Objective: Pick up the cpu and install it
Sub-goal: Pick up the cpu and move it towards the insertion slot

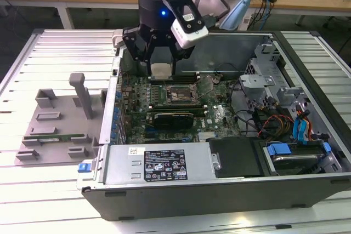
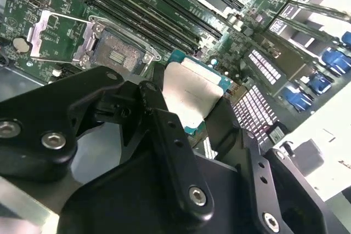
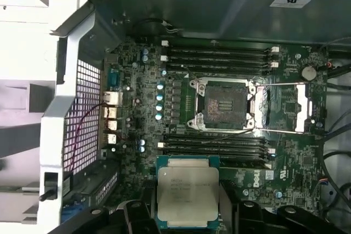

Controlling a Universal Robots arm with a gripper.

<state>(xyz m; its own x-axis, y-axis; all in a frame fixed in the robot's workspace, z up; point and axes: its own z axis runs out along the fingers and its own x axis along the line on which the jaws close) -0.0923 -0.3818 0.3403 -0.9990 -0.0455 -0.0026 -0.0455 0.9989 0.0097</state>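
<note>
The cpu (image 1: 160,70), a flat square chip with a silvery lid and green rim, hangs in the air over the open computer case. My gripper (image 1: 160,73) is shut on it, one black finger on each side. In the first wrist view the cpu (image 3: 187,193) sits between the fingers (image 3: 133,216), lid facing the camera, a short way from the open black-framed socket (image 3: 223,104). The second wrist view has the cpu (image 2: 194,92) held at an angle above the board, with the socket (image 2: 114,53) and its raised metal latch frame beside it. In the exterior view the socket (image 1: 181,96) lies just below and to the right of the gripper.
Memory slots (image 3: 219,58) flank the socket on both sides. A black expansion card (image 1: 174,118) lies across the board nearer the camera. The case's metal wall (image 1: 112,102) rises on the exterior view's left, drive bays and cables (image 1: 285,119) on its right. A grey fixture tray (image 1: 55,119) stands outside the case.
</note>
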